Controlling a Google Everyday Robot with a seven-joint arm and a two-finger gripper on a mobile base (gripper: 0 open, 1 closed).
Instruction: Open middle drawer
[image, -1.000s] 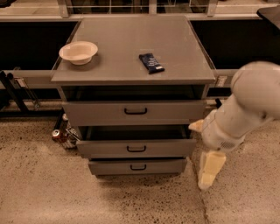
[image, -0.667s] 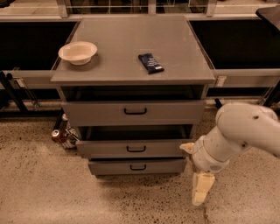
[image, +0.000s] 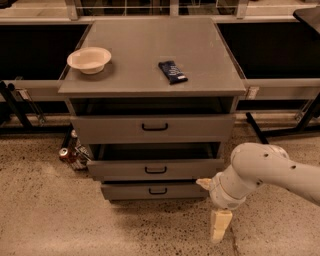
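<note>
The grey cabinet (image: 150, 50) has three drawers stacked at its front. The middle drawer (image: 115, 170) is a grey flat front with a small black bar handle (image: 155, 170), and a dark gap shows above its front. The top drawer (image: 100, 129) is wider and the bottom drawer (image: 125, 191) is narrower. My gripper (image: 220, 226) hangs low over the floor, just right of and below the bottom drawer's right corner. It is apart from the middle drawer's handle and holds nothing that I can see. The white arm (image: 270, 172) comes in from the right.
A cream bowl (image: 89, 59) and a dark blue packet (image: 172, 71) lie on the cabinet top. Cans (image: 67, 152) stand on the floor at the cabinet's left. Black frame legs (image: 257, 131) stand at the right. Speckled floor (image: 75, 220) lies in front.
My arm and gripper have moved down and to the left, from beside the drawers' right edge to low near the floor by the bottom drawer's corner. The drawers have not moved.
</note>
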